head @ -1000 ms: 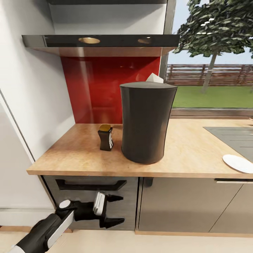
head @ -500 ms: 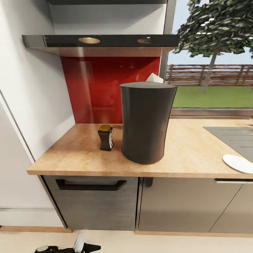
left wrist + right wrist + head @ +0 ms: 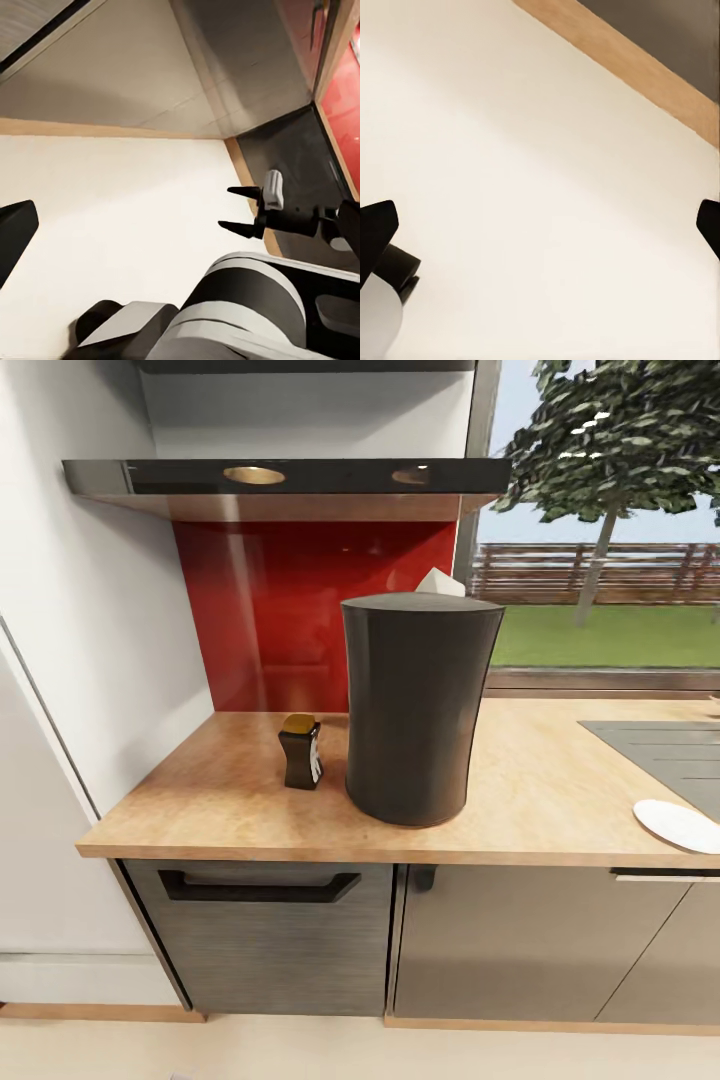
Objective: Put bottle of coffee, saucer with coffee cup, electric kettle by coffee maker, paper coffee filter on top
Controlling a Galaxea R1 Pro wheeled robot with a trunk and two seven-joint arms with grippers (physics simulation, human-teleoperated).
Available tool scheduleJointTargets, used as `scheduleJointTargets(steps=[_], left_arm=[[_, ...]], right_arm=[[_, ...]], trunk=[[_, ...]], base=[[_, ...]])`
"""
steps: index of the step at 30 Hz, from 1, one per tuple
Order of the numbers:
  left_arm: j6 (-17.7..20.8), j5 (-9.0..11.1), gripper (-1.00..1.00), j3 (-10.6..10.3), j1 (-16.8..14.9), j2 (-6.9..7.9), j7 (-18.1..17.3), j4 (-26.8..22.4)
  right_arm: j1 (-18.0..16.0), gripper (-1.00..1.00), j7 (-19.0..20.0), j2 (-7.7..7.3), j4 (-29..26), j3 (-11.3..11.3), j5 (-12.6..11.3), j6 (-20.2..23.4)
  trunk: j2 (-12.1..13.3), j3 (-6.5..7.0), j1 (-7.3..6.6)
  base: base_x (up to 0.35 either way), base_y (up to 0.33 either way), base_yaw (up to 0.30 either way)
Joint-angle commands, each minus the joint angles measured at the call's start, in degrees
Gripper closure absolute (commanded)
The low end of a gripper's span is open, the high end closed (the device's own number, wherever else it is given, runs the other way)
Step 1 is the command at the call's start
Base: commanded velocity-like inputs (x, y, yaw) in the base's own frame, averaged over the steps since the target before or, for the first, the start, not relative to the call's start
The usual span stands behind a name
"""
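Left gripper (image 3: pixel 180 229) hangs low over the pale floor (image 3: pixel 547 150), its 2 black fingertips spread wide; the right gripper (image 3: pixel 544 225) is spread just the same (empty, both of them). On the kitchen countertop (image 3: pixel 230 800), at the centre of the head frame, stands the coffee maker (image 3: pixel 420 710), with a white corner of the paper coffee filter (image 3: pixel 440 582) showing above its flat top. The bottle of coffee (image 3: pixel 300 752) sits just left of it. The saucer (image 3: pixel 678 825) lies at the right edge.
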Motion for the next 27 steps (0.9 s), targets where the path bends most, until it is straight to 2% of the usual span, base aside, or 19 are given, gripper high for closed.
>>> scheduleJointTargets(steps=[1,3,5,8,11,21,27], left_arm=[[-0.6,0.5,-1.00,-0.4,0.1,0.02,-0.1,0.0],[-0.6,0.5,-1.00,-0.3,0.2,0.02,-0.1,0.1],[-0.6,0.5,-1.00,-0.4,0.8,-0.11,2.0,0.1],[-0.6,0.5,-1.00,-0.4,1.3,-0.19,6.2,0.1],[-0.6,0.5,-1.00,-0.4,1.5,-0.25,8.2,0.1],[-0.6,0.5,-1.00,-0.4,1.5,-0.27,8.7,0.1],[-0.6,0.5,-1.00,-0.4,1.5,-0.27,8.7,0.1]], right_arm=[[-0.1,-1.00,-0.1,-0.05,0.2,0.1,-1.8,-0.1],[-0.1,-1.00,-0.1,-0.05,0.4,-0.4,-2.9,-0.1],[-0.1,-1.00,-0.1,-0.05,0.6,-1.3,-4.5,-0.1],[-0.1,-1.00,-0.1,-0.05,0.6,-1.5,-5.1,-0.1],[-0.1,-1.00,-0.1,0.00,0.6,-1.7,-5.3,-0.1],[-0.1,-1.00,-0.1,0.04,0.5,-1.7,-5.3,-0.1],[-0.1,-1.00,-0.1,0.03,0.5,-1.7,-5.4,-0.1]], trunk=[[0.0,-0.06,0.00],[0.0,-0.06,0.00],[0.0,-0.06,0.00],[0.0,-0.06,0.00],[0.0,-0.06,0.00],[0.0,-0.06,0.00],[0.0,-0.06,0.00]], base=[[0.000,0.000,0.000],[0.000,0.000,0.000],[0.000,0.000,0.000],[0.000,0.000,0.000],[0.000,0.000,0.000],[0.000,-0.073,-0.005],[0.000,-0.023,-0.172]])
